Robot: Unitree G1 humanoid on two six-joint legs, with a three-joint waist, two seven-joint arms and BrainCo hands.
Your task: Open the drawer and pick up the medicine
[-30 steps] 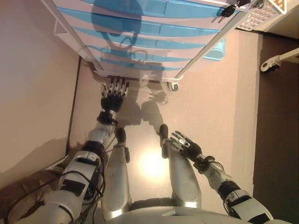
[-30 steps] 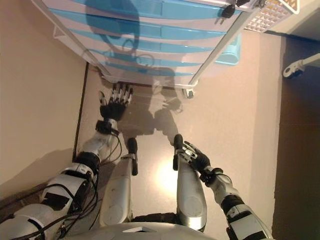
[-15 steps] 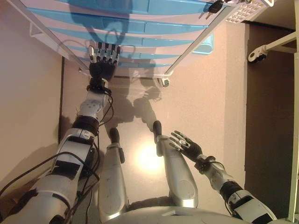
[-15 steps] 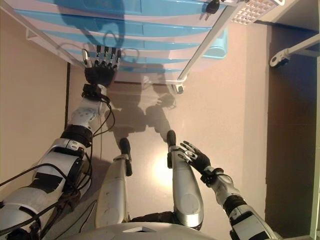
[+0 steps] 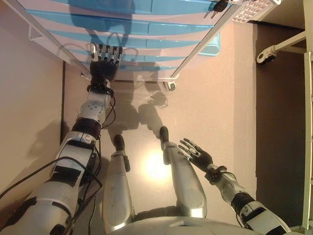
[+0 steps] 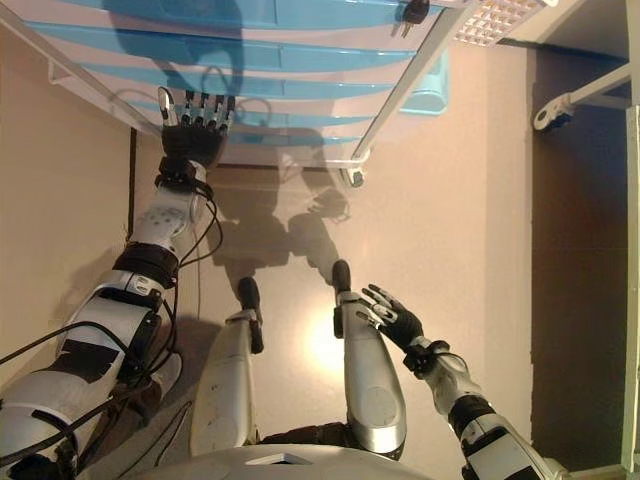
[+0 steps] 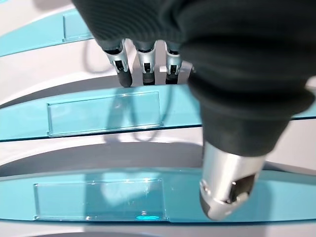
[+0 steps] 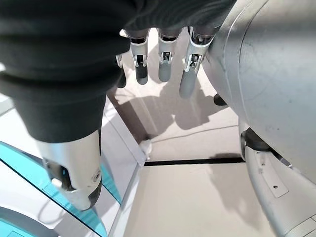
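A white drawer unit (image 5: 161,29) with several blue drawer fronts stands ahead, all drawers shut. My left hand (image 5: 102,68) is raised against the lower drawers with its fingers straight. In the left wrist view its fingertips (image 7: 147,74) lie at the white gap above a blue drawer front (image 7: 103,113) with a clear label holder, gripping nothing. My right hand (image 5: 198,155) hangs open and empty low at the right, far from the unit; its fingers (image 8: 165,64) are straight in the right wrist view. No medicine shows in any view.
The unit rests on casters, one (image 5: 169,86) at its near right corner. A white perforated basket (image 5: 252,10) sits at the top right. A white wheeled leg (image 5: 269,49) stands over dark floor at the right. A wall runs along the left.
My left hand has risen and reached forward from mid-air in front of the unit to the lower drawer fronts. The camera has shifted. The right hand has stayed in place.
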